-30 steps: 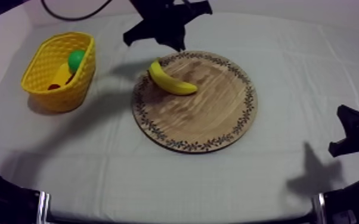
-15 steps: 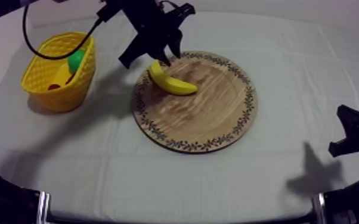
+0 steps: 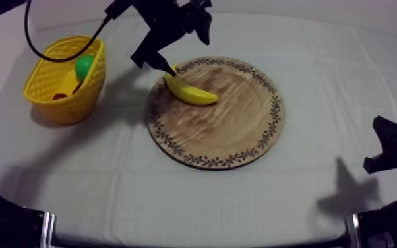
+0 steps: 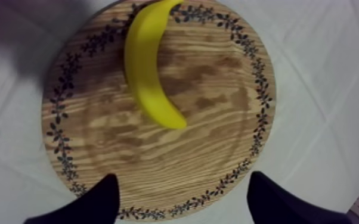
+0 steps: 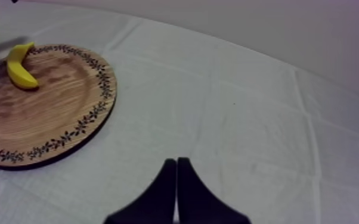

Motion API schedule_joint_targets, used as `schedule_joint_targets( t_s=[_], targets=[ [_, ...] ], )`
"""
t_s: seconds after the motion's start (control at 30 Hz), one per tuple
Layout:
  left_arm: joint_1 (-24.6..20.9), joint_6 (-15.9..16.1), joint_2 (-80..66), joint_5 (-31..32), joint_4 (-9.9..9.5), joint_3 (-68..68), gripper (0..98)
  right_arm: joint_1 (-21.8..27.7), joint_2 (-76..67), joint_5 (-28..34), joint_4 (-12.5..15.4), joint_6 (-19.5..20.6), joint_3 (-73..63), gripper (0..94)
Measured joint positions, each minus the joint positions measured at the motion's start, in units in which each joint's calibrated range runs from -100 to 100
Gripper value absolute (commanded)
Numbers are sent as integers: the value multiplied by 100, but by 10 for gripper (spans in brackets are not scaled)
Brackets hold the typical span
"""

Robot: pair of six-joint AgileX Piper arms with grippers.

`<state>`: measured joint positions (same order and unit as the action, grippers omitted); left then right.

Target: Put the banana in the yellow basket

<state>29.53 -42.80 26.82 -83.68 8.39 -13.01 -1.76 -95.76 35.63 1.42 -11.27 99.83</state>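
At the table's near right edge, the right gripper (image 5: pixel 176 161) sits low over the grey-white cloth (image 3: pixel 194 198). The right wrist view shows its two black fingers pressed together into a narrow wedge, closed on nothing.

Farther in, the round wooden board (image 3: pixel 227 132) lies flat near the table's centre. The banana (image 3: pixel 188 89) lies on the board's far-left part.
- Long axis: in the top view it runs diagonally, from the patterned rim on the basket side toward the board's centre.
- Ends: one end reaches the rim; the other, blunt tip points at the middle of the board.
- Curve: the outer bulge faces the near-left; the hollow side faces the far-right.

View differences:
- The left wrist view looks straight down on the board and gives the finger spacing of the left gripper (image 4: pixel 183 176): the fingers are spread wide with bare wood between them, holding nothing. The banana lies beyond them, apart from both.
- The top view places that gripper above the board's far-left rim, close over the banana's rim end.
- The right wrist view takes in the banana from the side, with an edge of the basket beyond it.

Farthest left, the yellow basket (image 3: pixel 66 79) stands on the cloth, apart from the board. Inside it are a green rounded fruit (image 3: pixel 82 66) and a yellow-orange piece (image 3: pixel 69 82) of uncertain kind.
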Motion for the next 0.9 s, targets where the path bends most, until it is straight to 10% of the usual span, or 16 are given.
schedule_joint_targets(
  t_s=[0.9],
  targets=[
    [-241, 395, 1684, 87, 288, -252, 929, 0, 0, 5, 0, 0, 0, 2]
  ],
)
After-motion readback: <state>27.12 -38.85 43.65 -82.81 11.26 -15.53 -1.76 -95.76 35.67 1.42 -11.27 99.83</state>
